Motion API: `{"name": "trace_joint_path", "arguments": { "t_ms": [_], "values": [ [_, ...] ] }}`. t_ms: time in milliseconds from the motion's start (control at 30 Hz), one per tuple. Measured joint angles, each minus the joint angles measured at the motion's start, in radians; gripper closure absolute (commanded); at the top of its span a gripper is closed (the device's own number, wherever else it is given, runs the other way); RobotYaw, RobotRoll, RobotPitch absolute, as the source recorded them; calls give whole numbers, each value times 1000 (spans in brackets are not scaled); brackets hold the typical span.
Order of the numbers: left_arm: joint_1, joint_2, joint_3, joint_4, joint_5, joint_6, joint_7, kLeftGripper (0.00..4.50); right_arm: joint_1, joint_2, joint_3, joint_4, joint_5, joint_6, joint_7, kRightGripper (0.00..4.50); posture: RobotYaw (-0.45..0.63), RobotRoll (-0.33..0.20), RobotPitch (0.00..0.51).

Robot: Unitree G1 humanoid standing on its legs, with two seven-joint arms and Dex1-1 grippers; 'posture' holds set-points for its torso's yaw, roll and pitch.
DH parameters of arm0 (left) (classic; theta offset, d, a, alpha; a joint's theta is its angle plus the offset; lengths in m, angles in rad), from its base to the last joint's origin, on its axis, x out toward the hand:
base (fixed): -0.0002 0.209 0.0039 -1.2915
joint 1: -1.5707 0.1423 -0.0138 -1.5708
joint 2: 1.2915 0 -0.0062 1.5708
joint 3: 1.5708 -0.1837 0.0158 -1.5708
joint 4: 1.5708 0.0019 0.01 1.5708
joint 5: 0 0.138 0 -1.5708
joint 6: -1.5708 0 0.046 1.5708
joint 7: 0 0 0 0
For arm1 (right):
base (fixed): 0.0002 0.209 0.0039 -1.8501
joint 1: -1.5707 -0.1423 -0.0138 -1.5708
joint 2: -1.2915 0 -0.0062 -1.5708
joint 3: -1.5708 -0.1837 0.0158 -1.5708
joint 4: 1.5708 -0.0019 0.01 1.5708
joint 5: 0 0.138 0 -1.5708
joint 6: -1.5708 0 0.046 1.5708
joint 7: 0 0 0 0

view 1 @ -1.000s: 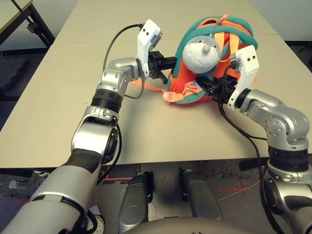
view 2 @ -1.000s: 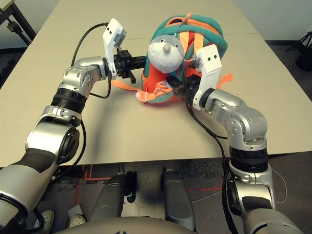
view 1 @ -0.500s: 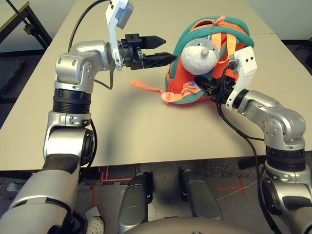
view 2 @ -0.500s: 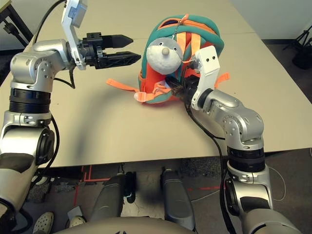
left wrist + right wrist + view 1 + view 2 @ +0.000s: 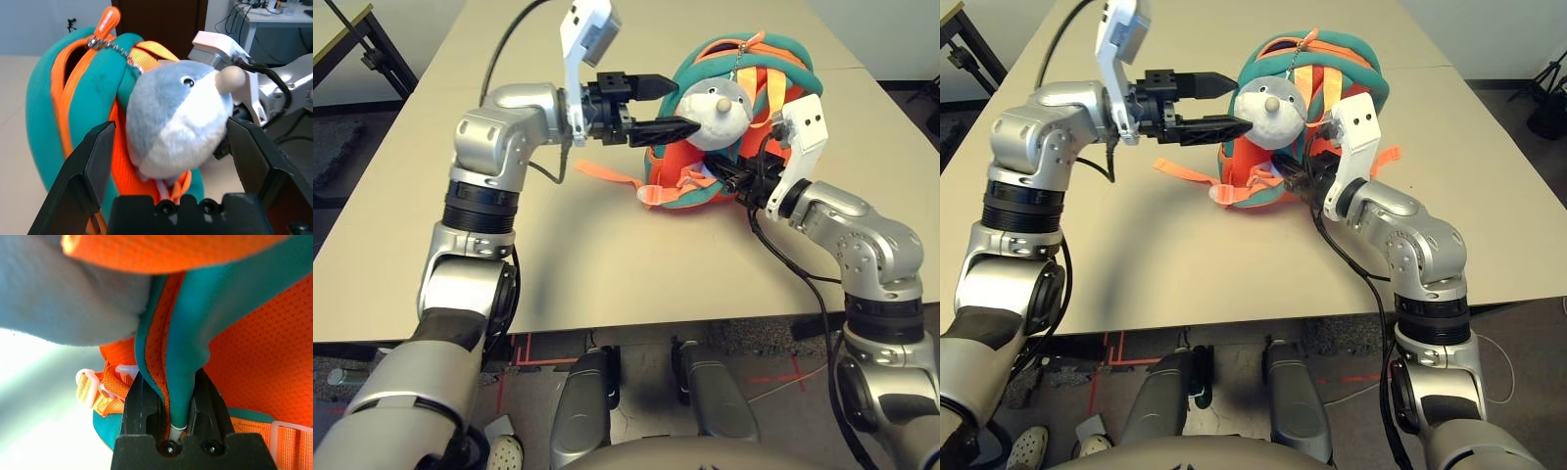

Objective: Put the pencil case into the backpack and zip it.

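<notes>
The backpack [image 5: 668,162], orange with teal trim, stands at the middle back of the table. Its grey-white plush [image 5: 710,110] hangs on the near side. My left gripper [image 5: 683,103] is raised beside it and open, its fingers pointing at the plush [image 5: 171,122] with one on each side and nothing gripped. An orange zipper pull [image 5: 108,17] sits at the top of the backpack. My right gripper [image 5: 176,396] is low at the backpack's right side, shut on its teal trim [image 5: 195,323]. The pencil case is out of view.
A loose orange strap [image 5: 607,174] lies on the table [image 5: 607,274] left of the backpack. The tabletop has a seam along the back. Another table's black legs [image 5: 391,49] stand at the far left, beyond the edge.
My left gripper has opened, come away from the backpack's left side, risen, and now points at the plush. The right arm keeps its hold and has not moved.
</notes>
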Motion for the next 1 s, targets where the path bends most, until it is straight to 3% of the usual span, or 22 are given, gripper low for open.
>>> {"name": "trace_joint_path", "arguments": {
  "t_ms": [233,367,567,633,1000],
  "values": [
    [-8,-28,-1,38,5,-29,1,0,2,1,0,1,-2,-4,0,4114,-141,0,142],
    [-10,-29,-1,38,5,-29,0,1341,6,4,0,1,-4,-7,-1,4114,-139,0,143],
    [-9,-29,-1,37,5,-25,0,3694,10,11,1,1,-14,-14,-1,4114,-133,0,143],
    [-8,-28,-1,36,4,-21,0,4249,10,12,2,1,-16,-14,-1,4114,-133,0,143],
    [-2,-7,37,-8,-14,32,32,4356,10,18,4,8,-28,-21,0,4114,-128,0,152]
  ]
}}
